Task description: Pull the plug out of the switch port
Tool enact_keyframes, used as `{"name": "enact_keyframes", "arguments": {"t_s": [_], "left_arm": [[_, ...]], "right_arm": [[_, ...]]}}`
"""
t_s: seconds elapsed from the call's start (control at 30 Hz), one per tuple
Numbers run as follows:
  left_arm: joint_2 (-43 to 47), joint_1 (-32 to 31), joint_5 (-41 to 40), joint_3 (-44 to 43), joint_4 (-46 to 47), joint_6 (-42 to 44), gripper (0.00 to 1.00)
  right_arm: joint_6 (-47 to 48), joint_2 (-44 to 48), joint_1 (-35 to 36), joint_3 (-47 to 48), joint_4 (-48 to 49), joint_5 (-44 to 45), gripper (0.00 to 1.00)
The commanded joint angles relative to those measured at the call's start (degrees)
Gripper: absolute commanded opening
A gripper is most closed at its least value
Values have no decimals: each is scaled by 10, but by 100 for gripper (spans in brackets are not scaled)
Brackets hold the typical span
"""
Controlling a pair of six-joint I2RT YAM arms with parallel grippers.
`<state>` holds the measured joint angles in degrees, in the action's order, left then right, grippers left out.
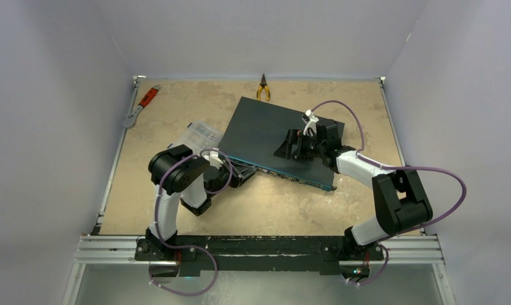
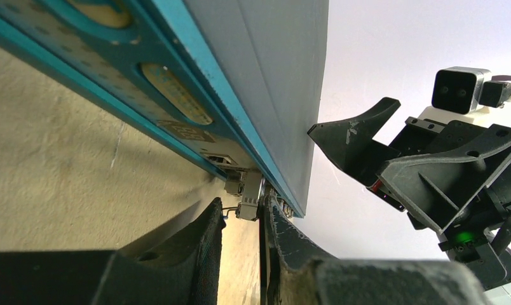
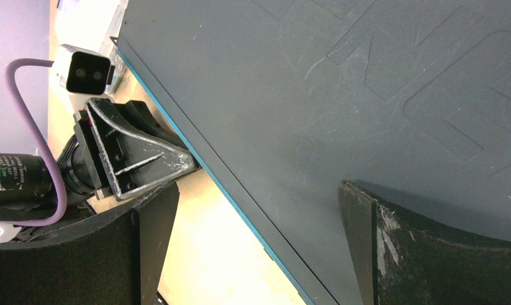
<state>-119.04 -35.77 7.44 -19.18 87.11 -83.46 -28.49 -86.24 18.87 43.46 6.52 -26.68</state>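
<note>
You can't read the raised lettering on the switch [image 3: 342, 82] top, since the frame edge cuts it off, and its front label is too blurred to read. The switch lies angled on the tan table [image 1: 177, 101], with pale walls around. Your left claw [image 2: 243, 213] pinches the plug [image 2: 246, 202] at the switch's front face. Your right claw [image 3: 258, 190] hangs spread wide over the switch's top.
</note>
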Motion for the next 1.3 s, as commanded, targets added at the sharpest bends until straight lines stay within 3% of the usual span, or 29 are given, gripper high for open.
{"name": "enact_keyframes", "arguments": {"t_s": [0.0,0.9,1.1,1.27], "left_arm": [[-10,-1,-9,27,147,7,0],[89,-3,-18,140,146,27,0],[104,-4,-9,125,115,35,33],[172,-4,-3,90,-29,86,40]], "right_arm": [[12,-8,3,-10,-14,1,99],[8,17,3,-18,-20,4,99],[8,17,3,-19,-19,4,99],[9,17,3,-17,-21,6,99]]}}
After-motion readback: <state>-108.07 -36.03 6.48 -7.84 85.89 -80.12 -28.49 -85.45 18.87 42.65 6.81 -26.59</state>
